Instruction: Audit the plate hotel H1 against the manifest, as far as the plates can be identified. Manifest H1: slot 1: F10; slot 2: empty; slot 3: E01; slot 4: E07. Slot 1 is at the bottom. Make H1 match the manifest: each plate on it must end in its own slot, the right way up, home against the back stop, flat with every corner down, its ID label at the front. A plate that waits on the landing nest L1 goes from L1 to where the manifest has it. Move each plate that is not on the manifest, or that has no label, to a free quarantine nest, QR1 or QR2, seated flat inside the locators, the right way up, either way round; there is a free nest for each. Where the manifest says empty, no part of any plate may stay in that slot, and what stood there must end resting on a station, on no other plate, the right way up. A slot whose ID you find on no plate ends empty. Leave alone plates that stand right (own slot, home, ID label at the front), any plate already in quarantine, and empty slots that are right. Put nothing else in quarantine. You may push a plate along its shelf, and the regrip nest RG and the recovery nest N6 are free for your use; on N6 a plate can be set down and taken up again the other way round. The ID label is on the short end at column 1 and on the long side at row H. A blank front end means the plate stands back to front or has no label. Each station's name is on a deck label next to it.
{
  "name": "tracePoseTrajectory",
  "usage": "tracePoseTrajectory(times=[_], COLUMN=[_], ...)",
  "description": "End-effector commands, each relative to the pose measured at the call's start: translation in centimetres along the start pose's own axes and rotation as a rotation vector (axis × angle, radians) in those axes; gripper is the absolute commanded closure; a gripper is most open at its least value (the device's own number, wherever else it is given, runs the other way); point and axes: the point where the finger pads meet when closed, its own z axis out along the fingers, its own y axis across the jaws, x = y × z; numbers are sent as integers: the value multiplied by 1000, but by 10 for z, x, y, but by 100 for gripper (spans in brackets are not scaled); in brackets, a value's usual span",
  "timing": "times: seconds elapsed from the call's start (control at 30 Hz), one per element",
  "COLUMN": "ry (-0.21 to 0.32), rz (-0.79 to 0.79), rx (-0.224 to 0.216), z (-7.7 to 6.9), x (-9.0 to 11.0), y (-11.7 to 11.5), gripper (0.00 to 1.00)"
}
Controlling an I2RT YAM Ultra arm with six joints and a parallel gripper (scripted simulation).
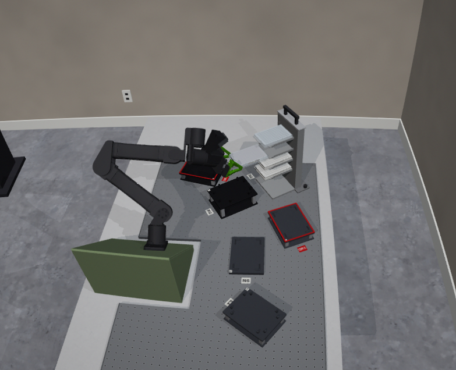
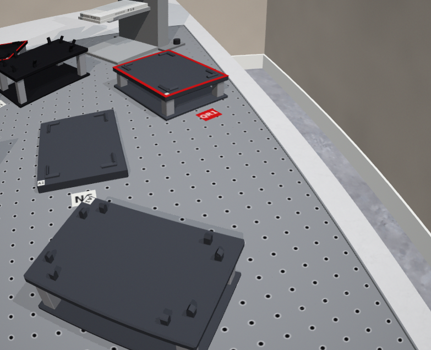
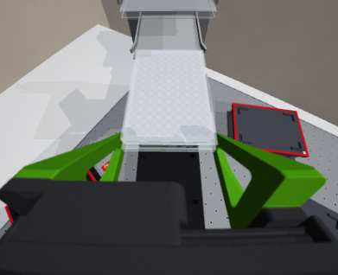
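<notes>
The plate hotel H1 (image 1: 299, 151) stands at the back right of the deck. A clear well plate (image 1: 274, 135) lies on its top shelf, and two white plates (image 1: 275, 160) (image 1: 274, 170) lie on the two lowest shelves. My gripper (image 1: 232, 159) (image 3: 169, 137) has its green fingers shut on the near end of another clear plate (image 1: 247, 155) (image 3: 169, 99). It holds that plate level, out in front of the hotel at the height of the shelf below the top one. That shelf (image 3: 167, 30) shows bare in the wrist view. I see no label on the held plate's top.
The red-rimmed QR2 nest (image 1: 195, 175) lies under my wrist. The black RG nest (image 1: 232, 195) (image 2: 38, 56) lies just below the held plate. QR1 (image 1: 289, 223) (image 2: 168, 71) (image 3: 268, 127), the flat N6 pad (image 1: 247, 255) (image 2: 80, 146) and the front landing nest (image 1: 255, 314) (image 2: 132, 263) hold nothing.
</notes>
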Motion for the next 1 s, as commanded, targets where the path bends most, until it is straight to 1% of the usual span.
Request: tracePoseTrajectory(times=[0.0,0.43,0.53,0.97], ry=[-19,-19,-19,-18], rz=[-10,-10,-10,-10], rx=[-1,-1,-1,-1], z=[-4,-19,-20,-32], x=[-5,4,5,17], y=[2,2,2,2], gripper=[14,14,14,14])
